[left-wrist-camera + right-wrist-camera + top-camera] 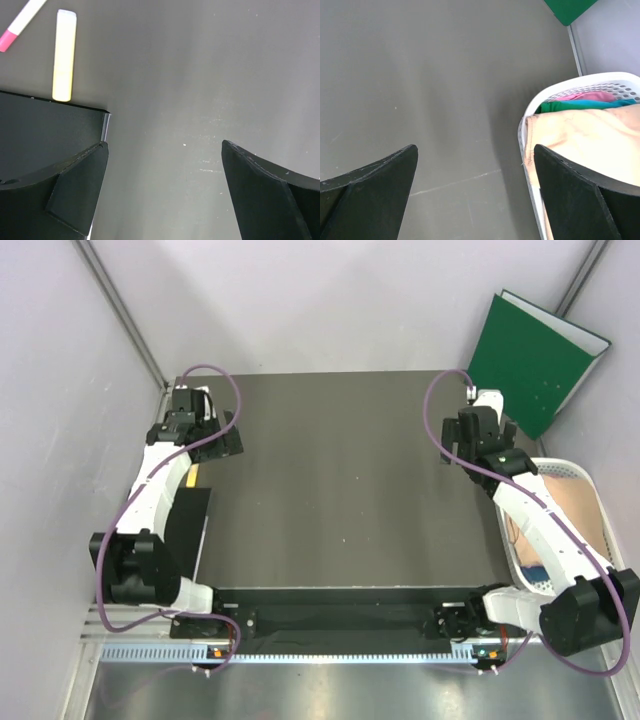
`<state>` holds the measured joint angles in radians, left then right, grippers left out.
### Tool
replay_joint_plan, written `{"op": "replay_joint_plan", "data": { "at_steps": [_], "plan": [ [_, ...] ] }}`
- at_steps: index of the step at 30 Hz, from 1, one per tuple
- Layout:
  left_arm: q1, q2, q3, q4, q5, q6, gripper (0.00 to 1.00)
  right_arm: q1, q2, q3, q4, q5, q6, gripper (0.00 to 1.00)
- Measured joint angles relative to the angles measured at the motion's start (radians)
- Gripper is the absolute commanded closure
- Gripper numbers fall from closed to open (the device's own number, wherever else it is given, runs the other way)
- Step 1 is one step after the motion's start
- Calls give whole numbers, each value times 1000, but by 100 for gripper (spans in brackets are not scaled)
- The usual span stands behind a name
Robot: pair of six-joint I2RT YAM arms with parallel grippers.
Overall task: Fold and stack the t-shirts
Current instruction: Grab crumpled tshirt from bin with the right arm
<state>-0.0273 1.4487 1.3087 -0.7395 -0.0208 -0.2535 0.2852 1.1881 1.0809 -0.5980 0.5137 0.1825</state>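
**Both hands wide open, shirts wait in the basket**

The left hand (162, 150) is spread wide and has nothing in it. It hangs over the far left part of the dark bench (340, 480). Under it is the corner of a flat black sheet (45, 125). A yellow marker (64, 55) lies on the bench with one end right at the sheet's edge. A pink and white pen (20, 25) lies near the marker.

The right hand (475, 150) is spread wide too, and it holds nothing. It hangs over the far right part of the bench, close to a white basket (580, 82).

The t-shirts (590, 120) are all in that basket, on the bench at its right edge. The big peach shirt (600, 145) lies on top. A green shirt (565, 106), a pink shirt (592, 95) and a blue shirt (605, 103) peek out behind it.

A stiff green folder (535, 360) leans on the wall past the basket.
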Motion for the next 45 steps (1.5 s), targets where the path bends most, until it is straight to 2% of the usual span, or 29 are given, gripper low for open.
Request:
{"op": "replay_joint_plan", "data": {
  "at_steps": [10, 17, 21, 24, 27, 33, 37, 39, 40, 41, 42, 45],
  "plan": [
    [0, 8, -3, 6, -8, -8, 0, 0, -8, 32, -31, 69, -22, 0],
    [0, 51, -3, -1, -20, -10, 0, -33, -30, 48, -69, 175, -23, 0],
    [0, 63, -3, -2, 18, -10, 0, -196, -30, 55, -117, 174, -6, 4],
    [0, 89, -4, -4, 39, -10, 0, -353, -32, 55, -160, 134, 14, 5],
    [0, 110, -5, -6, 58, -10, 0, -456, -35, 54, -190, 78, 38, 7],
    [0, 134, -5, -12, 85, -11, 0, -614, 61, 52, -237, -70, 77, 11],
    [0, 151, -5, -19, 89, -11, 1, -640, 190, 49, -265, -162, 84, 12],
    [0, 156, -5, -21, 88, -11, 0, -639, 215, 39, -265, -198, 88, 22],
    [0, 157, -5, -22, 88, -11, 0, -640, 220, 37, -267, -208, 89, 37],
    [0, 158, -5, -22, 88, -11, 0, -641, 220, 37, -266, -217, 92, 84],
    [0, 159, -5, -23, 88, -11, 0, -641, 220, 37, -264, -229, 100, 100],
    [0, 160, -5, -24, 85, -11, 0, -641, 221, 37, -264, -245, 109, 100]
  ]
}}
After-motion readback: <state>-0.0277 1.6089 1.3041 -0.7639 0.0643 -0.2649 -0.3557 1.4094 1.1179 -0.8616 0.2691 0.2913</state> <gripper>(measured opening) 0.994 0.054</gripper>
